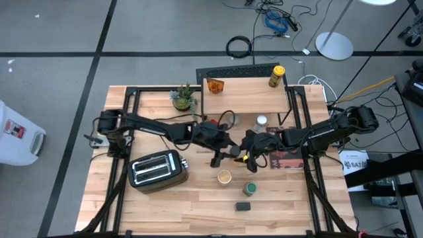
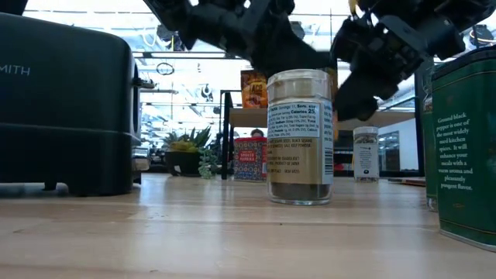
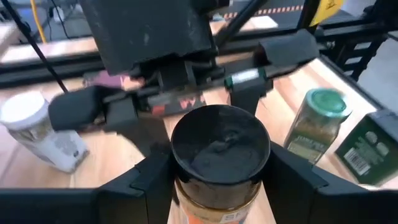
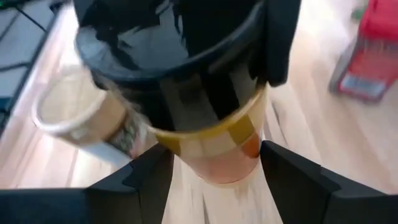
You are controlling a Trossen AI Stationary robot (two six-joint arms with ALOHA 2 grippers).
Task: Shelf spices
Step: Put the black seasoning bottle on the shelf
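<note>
— Where's the black-lidded spice jar [image 3: 219, 163]?
— Mid-table, clamped between the left gripper [image 1: 221, 157] fingers; the right gripper [image 1: 250, 157] sits just at its 3 o'clock, fingers either side of the same jar (orange-and-yellow label [image 4: 214, 152]).
— And the shelf [image 1: 248, 96]?
— At 12 o'clock from both, with two jars on top. A tan-lidded jar [image 1: 225, 176] and green-lidded jar [image 1: 250, 189] stand around 6 o'clock.

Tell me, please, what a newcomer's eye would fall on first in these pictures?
Probably the two dark arms meeting at the table's middle, where the left gripper and the right gripper both close on one black-lidded jar. Next, the black toaster near the left arm, and the shelf at the far edge, holding only two spices.
</note>
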